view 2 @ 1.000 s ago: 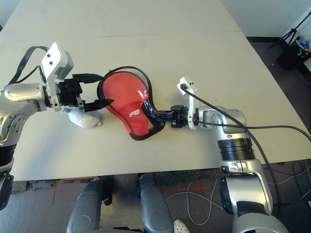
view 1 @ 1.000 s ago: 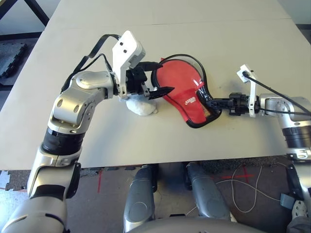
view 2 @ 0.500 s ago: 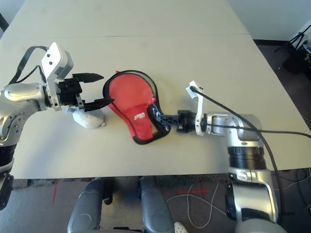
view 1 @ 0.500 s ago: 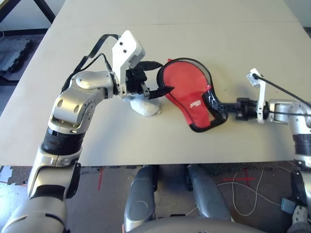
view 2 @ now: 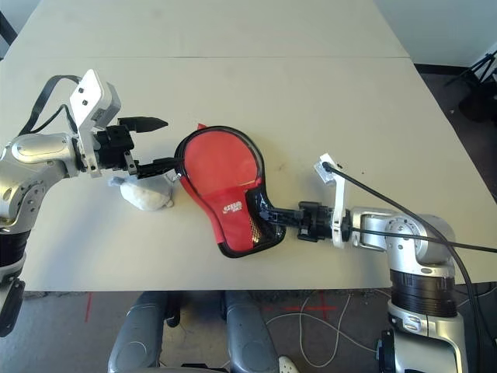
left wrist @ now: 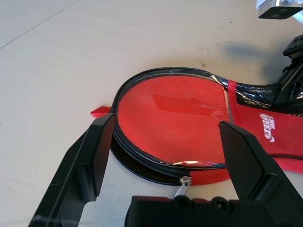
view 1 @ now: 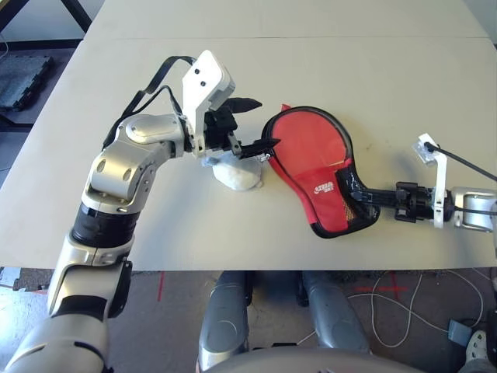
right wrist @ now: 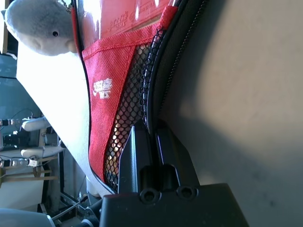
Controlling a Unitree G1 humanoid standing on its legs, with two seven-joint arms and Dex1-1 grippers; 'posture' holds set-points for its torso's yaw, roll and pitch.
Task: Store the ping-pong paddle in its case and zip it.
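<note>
Case: the case [view 1: 318,167] lies flat on the table [view 1: 373,85], round end toward 10 o'clock, narrow mesh end toward 4 o'clock.
Right gripper: the right gripper [view 1: 363,196] is clenched on the case's narrow end, at its black edge.
Left gripper: the left gripper [view 1: 252,124] is released, jaws wide, at the case's round rim, holding nothing.
Handling: the fabric is judged light and floppy; the piped rim is stiffer and suits pinching.
Zipper: the zipper pull [left wrist: 182,184] is seen at the rim nearest the left gripper; a fingertip grip is judged necessary.
Hidden: whether the ping-pong paddle is inside cannot be told.
Other: 1 grey-and-white plush toy rests just beside the rim.
</note>
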